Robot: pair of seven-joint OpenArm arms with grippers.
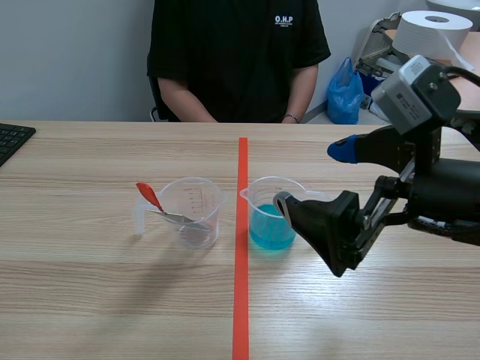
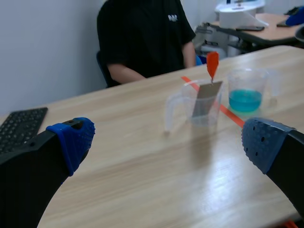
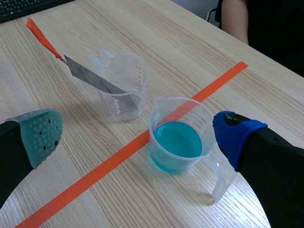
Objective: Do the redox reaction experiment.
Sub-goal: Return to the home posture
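Tabletop (image 1: pixel 90 285) of pale wood carried all the things, and an orange-red tape line (image 1: pixel 241 285) ran down its middle. A person (image 1: pixel 236 60) in a black shirt sat at the far side. The right arm came in from its side, and the right gripper (image 1: pixel 313 178) was spread wide and held nothing. In the right wrist view the cup with blue liquid (image 3: pixel 176 137) stood between its two fingers, with the blue pad just beside the rim above the handle. Whether a finger touched the cup could not be told. The left gripper (image 2: pixel 168 142) was also spread wide and held nothing. It was well apart from both cups, which stood ahead of it.

A white paper roll (image 1: pixel 431 34) lay on another desk behind the right arm, with a blue bag (image 1: pixel 345 94) near it. A corner of a black keyboard (image 1: pixel 11 139) was at the table's left edge.

The clear cup (image 1: pixel 196 214) stood upright just left of the tape line, and the cup with blue liquid stood just right of it. A metal strip (image 1: pixel 176 218) leaned inside the clear cup, and its red end stuck out over the rim.
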